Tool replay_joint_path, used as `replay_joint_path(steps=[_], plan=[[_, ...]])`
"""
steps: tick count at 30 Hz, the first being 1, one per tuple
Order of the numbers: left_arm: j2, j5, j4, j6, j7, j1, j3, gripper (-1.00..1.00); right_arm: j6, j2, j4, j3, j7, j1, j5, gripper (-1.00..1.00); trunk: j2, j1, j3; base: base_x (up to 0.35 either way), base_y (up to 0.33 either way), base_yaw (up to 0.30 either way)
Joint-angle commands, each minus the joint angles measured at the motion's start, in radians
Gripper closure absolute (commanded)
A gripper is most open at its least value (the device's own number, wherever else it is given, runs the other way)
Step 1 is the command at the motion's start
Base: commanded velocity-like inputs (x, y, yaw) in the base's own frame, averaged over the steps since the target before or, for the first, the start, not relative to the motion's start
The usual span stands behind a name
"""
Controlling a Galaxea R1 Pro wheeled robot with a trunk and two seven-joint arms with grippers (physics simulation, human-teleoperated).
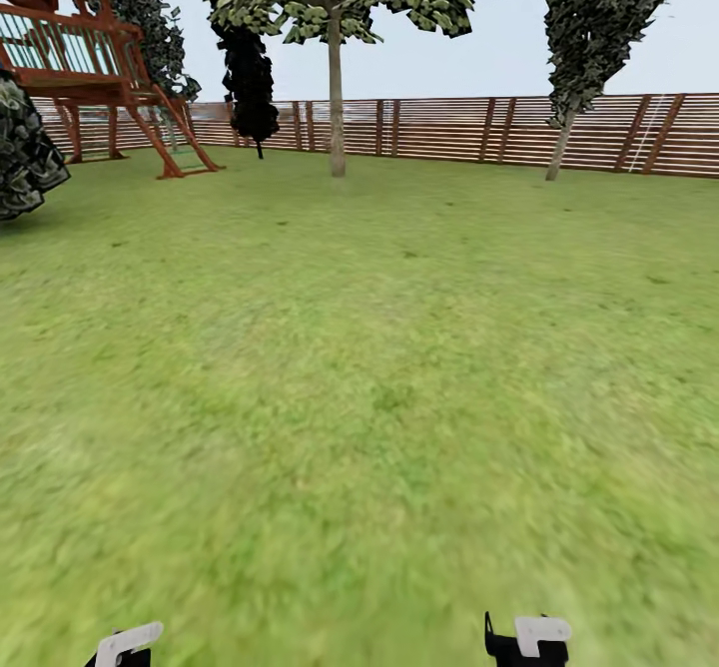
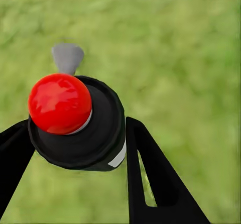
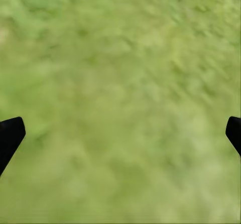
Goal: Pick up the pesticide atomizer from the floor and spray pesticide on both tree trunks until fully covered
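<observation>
Atomizer: black body with red cap (image 2: 75,121), grey nozzle at its far side, sits between the left end effector's fingers (image 2: 150,179); off the floor, over grass.
Left end effector: (image 2: 75,148) grasping the atomizer, black fingers pressed to either side of the body.
Right end effector: (image 3: 120,133) released, fingertips wide apart at the view's edges, nothing between them, grass below.
Lawn: (image 1: 379,367) open, blurry green; both arms' tips peek in at its near edge.
Tree: straight grey-tan trunk (image 1: 337,98) at the far edge of the lawn, just before the fence (image 1: 449,128), roughly ahead.
Second tree: slimmer leaning trunk (image 1: 559,148) toward the far right corner.
Play tower: red wooden frame (image 1: 110,68) at the far left corner; keep clear.
Step, judged: transit toward the first trunk; no spray seen yet.
Doing it well: drive straight at the middle trunk, stop near enough that the nozzle faces bark, not grass. Hold the grip steady; then sweep up and down the trunk.
</observation>
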Motion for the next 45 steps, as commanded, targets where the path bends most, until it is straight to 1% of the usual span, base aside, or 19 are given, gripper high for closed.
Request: replay_joint_path(steps=[1, 45], plan=[[0.000, 0.000, 0.000, 0.000, 0.000, 0.000, 0.000, 1.00, 0.000, 0.000, 0.000, 0.000, 0.000, 0.000, 0.000, -1.00, 0.000, 0.000, 0.000, 0.338, 0.000, 0.000], [0.000, 0.000, 0.000, 0.000, 0.000, 0.000, 0.000, 1.00, 0.000, -0.001, 0.000, 0.000, 0.000, 0.000, 0.000, -1.00, 0.000, 0.000, 0.000, 0.338, 0.000, 0.000]])
